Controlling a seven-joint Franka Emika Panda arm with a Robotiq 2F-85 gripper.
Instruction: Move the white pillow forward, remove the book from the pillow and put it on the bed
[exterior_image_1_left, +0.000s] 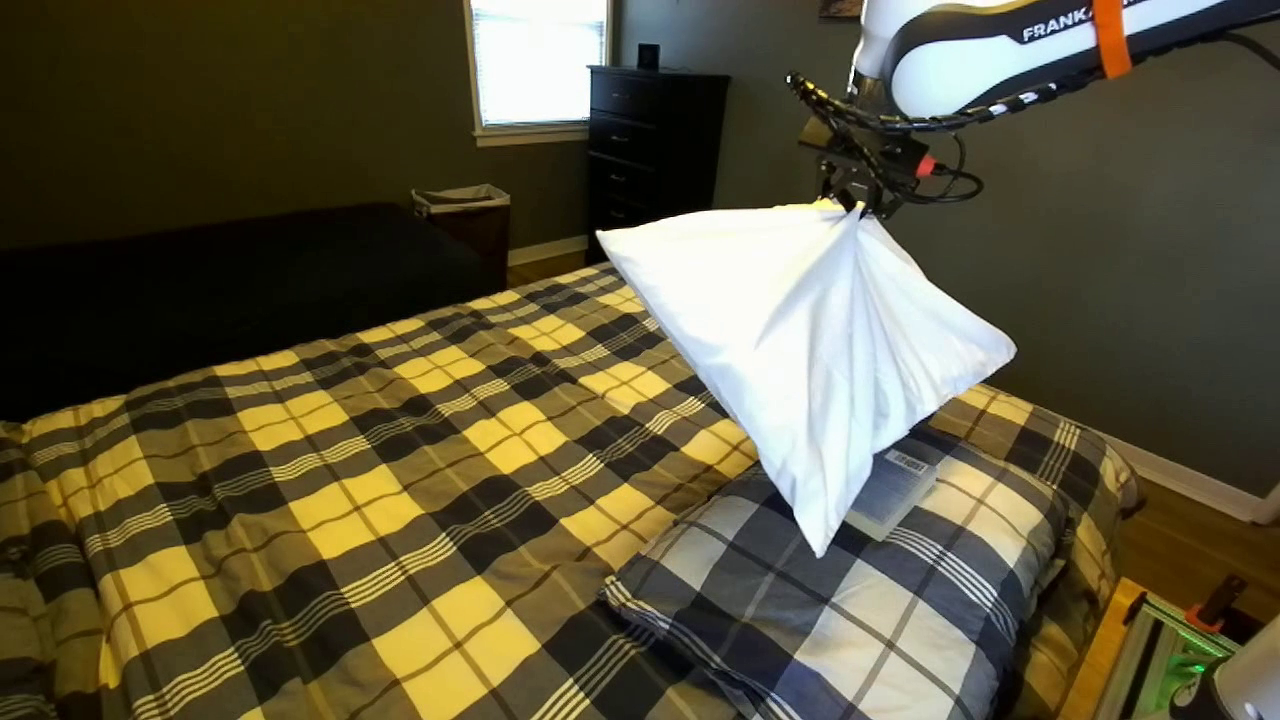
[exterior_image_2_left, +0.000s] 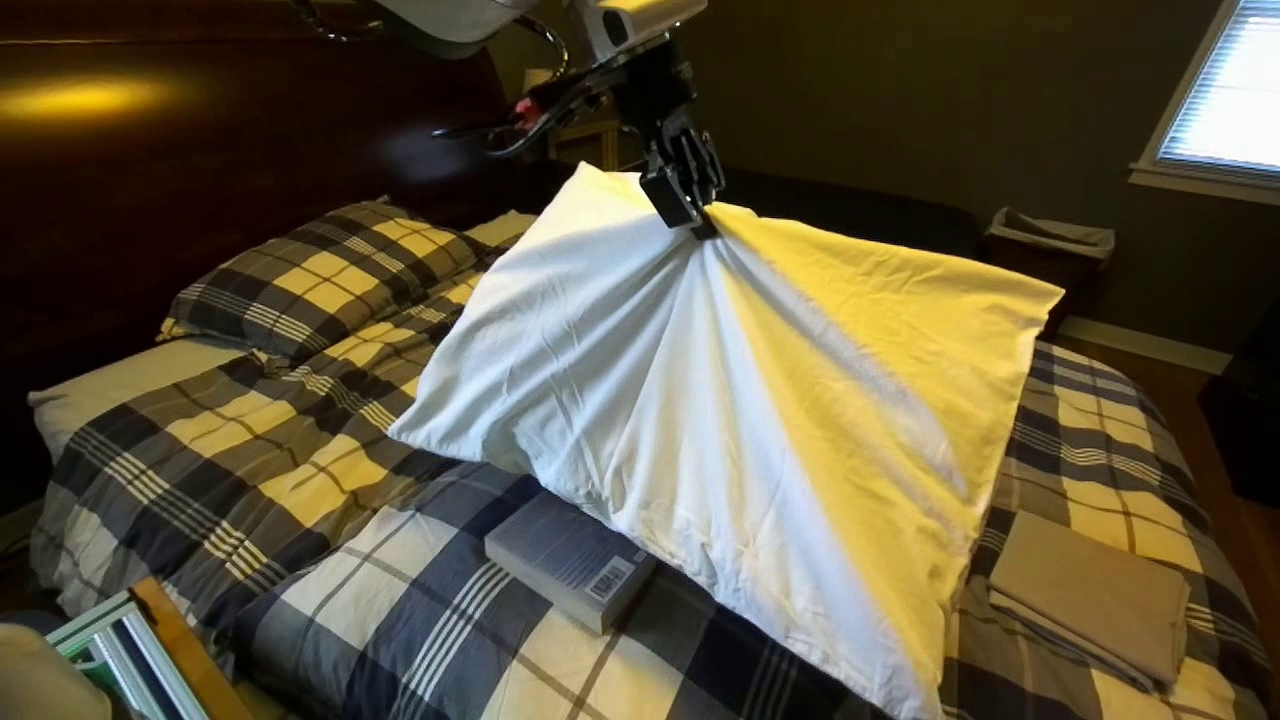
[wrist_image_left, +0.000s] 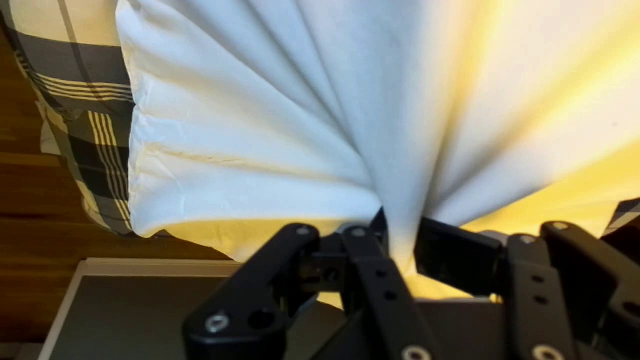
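Black gripper (wrist_image_left: 401, 237), nearest in the wrist view, clamps the white pillow (exterior_image_2_left: 720, 410) near its upper edge.
The pillow hangs beneath; the book (exterior_image_2_left: 570, 560) lies on the plaid pillow (exterior_image_1_left: 920, 610) near the bed's (exterior_image_1_left: 400, 480) edge.

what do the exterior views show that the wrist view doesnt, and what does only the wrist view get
Only the exterior views show the book, the window, the laundry basket and the robot arm; both have all four.

Only the wrist view plainly shows the screw heads on the claw, and looks closely at a fold of cloth squeezed between its fingers.

All share the white pillow, the claw and part of the plaid bed.
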